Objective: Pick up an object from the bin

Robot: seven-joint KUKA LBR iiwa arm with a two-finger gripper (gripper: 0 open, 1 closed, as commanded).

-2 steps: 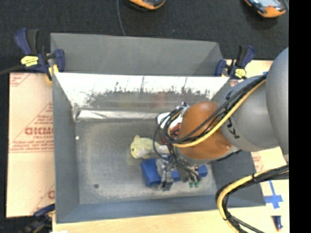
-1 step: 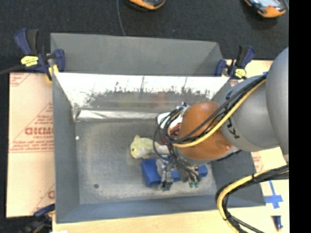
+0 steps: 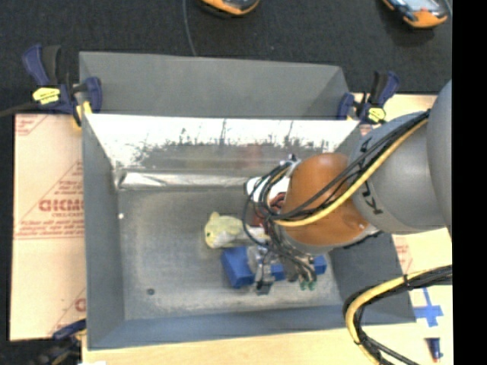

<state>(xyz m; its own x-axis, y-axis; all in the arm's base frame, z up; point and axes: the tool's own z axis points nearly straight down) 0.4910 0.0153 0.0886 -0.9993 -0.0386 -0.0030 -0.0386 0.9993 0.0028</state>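
Camera view from above: my tool is low in the bin, toward the near edge and right of the middle. The arm's orange cover and looped cables sit right above it. The wrist hides too much, so I cannot tell whether the tool is wide or narrow, and I see nothing clearly held.

Just left of the tool, touching it or nearly so, lies a blue block. I judge this the likeliest thing to pick. A second bit of blue shows on the tool's other side, and I cannot say whether it is the same piece or another one. A pale yellowish lump rests against the blue block's far side, toward the bin's middle.

My worries from here:
- The tool may be sitting on the block's edge and not astride it, so closing would only shove the block toward the near wall.
- The pale lump touches the block and could drag along or tip the grasp.
- With the contact hidden from me, a miss could go unnoticed until the lift.
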